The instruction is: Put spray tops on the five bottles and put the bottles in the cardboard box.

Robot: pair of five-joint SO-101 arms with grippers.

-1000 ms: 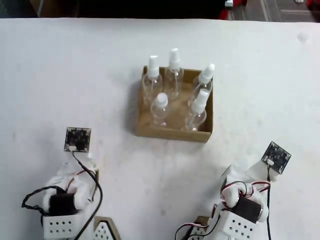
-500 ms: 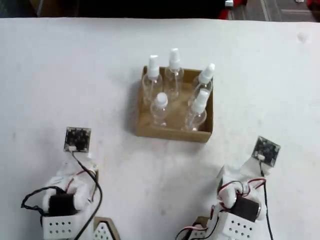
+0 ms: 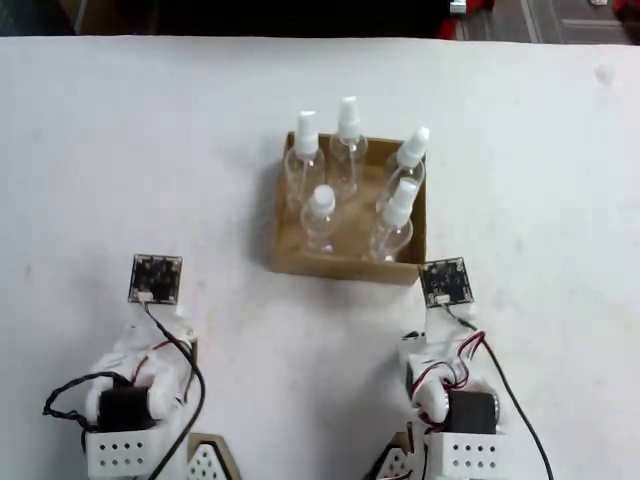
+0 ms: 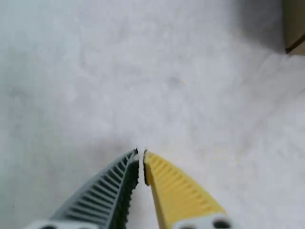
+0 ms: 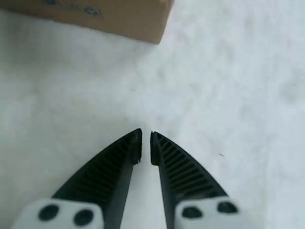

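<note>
High view: five capped bottles (image 3: 322, 215) stand inside the box (image 3: 349, 264). The right gripper (image 5: 146, 143), closed and empty, has swung to the box's 5 o'clock corner; the left gripper (image 4: 141, 162) is also closed. Task looks finished.

Nothing here can be read. The cardboard box (image 5: 119, 21) has some blue print (image 5: 71, 7) on its outer side, too blurred to make out.
</note>
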